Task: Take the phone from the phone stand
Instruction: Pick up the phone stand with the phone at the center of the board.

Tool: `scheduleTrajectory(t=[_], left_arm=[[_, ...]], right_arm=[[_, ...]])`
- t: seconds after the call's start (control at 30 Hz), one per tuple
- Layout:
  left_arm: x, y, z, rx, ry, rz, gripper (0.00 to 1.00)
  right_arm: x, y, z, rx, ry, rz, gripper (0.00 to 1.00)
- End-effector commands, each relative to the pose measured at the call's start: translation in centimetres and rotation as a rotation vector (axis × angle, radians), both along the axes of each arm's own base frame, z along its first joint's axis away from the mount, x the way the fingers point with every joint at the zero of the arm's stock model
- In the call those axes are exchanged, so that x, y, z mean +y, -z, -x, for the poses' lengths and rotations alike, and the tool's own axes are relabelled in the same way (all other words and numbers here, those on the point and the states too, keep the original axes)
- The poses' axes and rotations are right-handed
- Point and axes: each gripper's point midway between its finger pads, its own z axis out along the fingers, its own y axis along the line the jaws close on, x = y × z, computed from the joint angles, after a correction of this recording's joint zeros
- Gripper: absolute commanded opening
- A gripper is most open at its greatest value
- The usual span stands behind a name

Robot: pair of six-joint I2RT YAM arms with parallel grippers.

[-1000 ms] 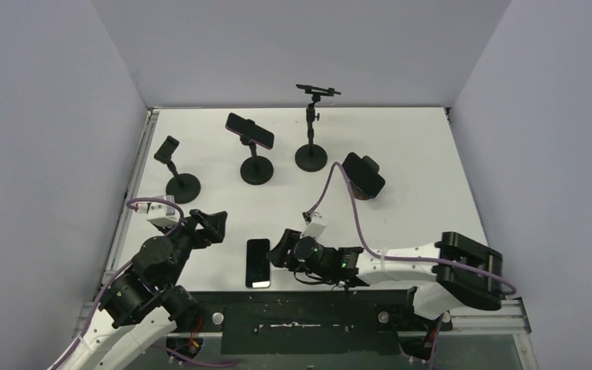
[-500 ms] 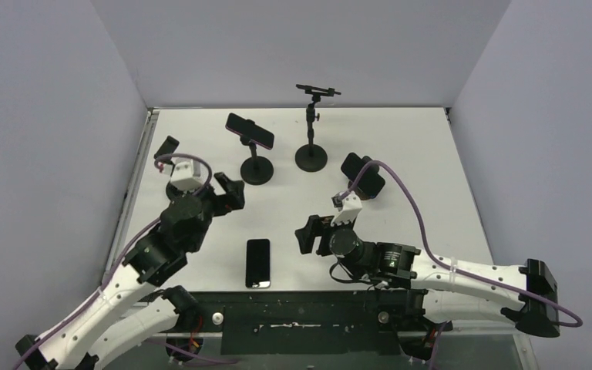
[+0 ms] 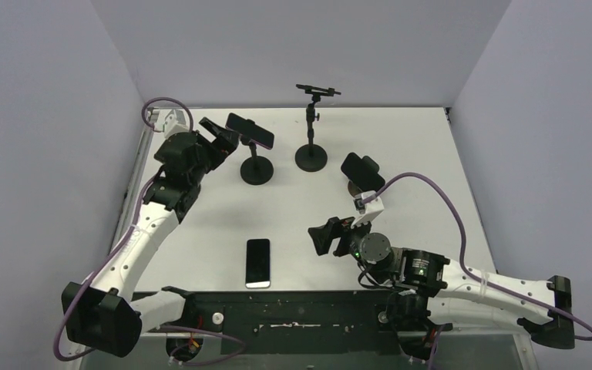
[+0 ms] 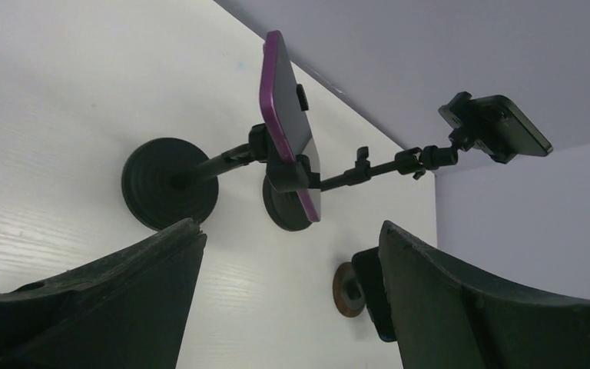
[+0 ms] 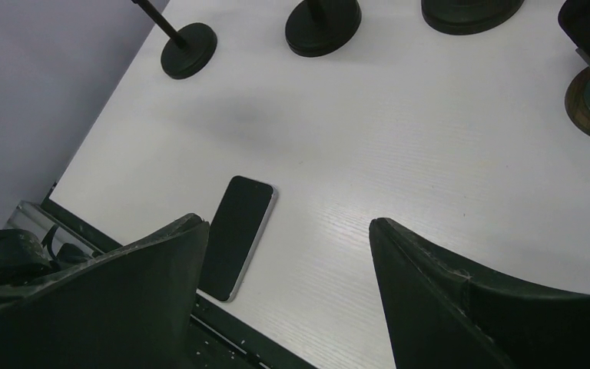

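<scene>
Left pincer (image 3: 220,135) is out at the far left of the counter (image 3: 416,154), jaws wide apart and holding nothing. The phone (image 3: 250,131) is right there in front of it, clamped in its stand (image 3: 257,171), tilted, close to my fingers but not touching them. From the left wrist I'm looking straight between both fingers (image 4: 84,300) at it: purple edge of the phone (image 4: 286,131), the stand's round base (image 4: 170,192) flat on the counter behind. Right pincer (image 3: 324,237) hangs well above the near middle of the counter, jaws apart too, nothing in them. Just to its left a second phone, the flat phone (image 3: 258,262), lies face up by the near edge; the right wrist sees it (image 5: 238,234) below my left finger there, apart from it.
</scene>
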Motion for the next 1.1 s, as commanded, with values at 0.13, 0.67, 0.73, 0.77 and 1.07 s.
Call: scheduleTrajectory(t=[0.13,0.67,0.73,0.77,1.07], left_arm=[[-1.7,-4.9,-3.2,-0.151,0.05,0.083,0.8],[-0.7,-1.8,-8.8,-0.133,0.021,0.06,0.65],[-1.0,-1.9,-9.3,-0.152,0.037,0.073,0.61],[-1.3,-1.9,-9.5,-0.157,0.049,0.08,0.59],[-2.8,-1.7,-11.0,-0.187,0.122,0.122,0.37]], right_arm=[[-0.8,-1.2,0.1,-0.051,-0.001,-0.044,0.78],[-1.3,-2.6,0.1,-0.068,0.005,-0.067,0.78],[-1.4,-2.7,0.0,-0.071,0.014,-0.07,0.77],[-1.5,-2.8,-0.1,-0.073,0.019,-0.071,0.77],[-2.3,-3.7,-0.4,-0.085,0.056,-0.076,0.77]])
